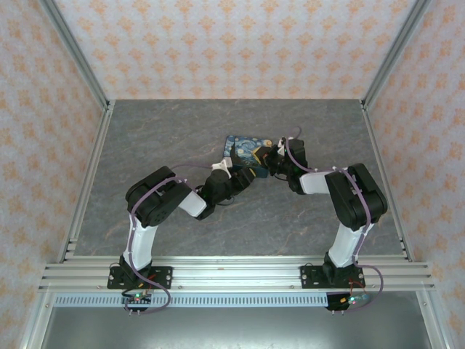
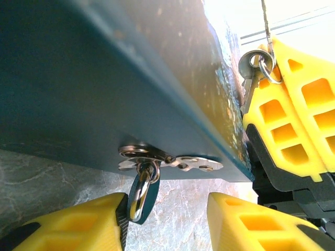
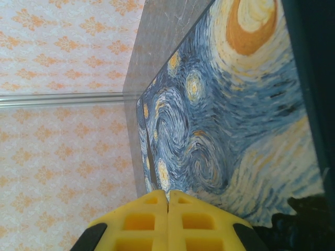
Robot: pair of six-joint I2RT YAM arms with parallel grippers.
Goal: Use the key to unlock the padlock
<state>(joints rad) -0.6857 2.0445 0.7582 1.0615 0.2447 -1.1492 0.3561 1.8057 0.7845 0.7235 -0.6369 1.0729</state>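
arms black-and-white | cables lilac | tool fingers yellow, latticed

Close in, the padlock shows only an edge, its keyhole out of sight, partly behind a yellow finger. The key loses its tip against the box. From overhead both are too small to pick out.

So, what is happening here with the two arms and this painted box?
Both arms are working at the printed box. The left gripper is open, with its fingers on either side of the small teal padlock, which hangs from the metal hasp on the box's edge. The right gripper is shut on the key, which it holds above the box, apart from the padlock. The key is not yet in the lock.
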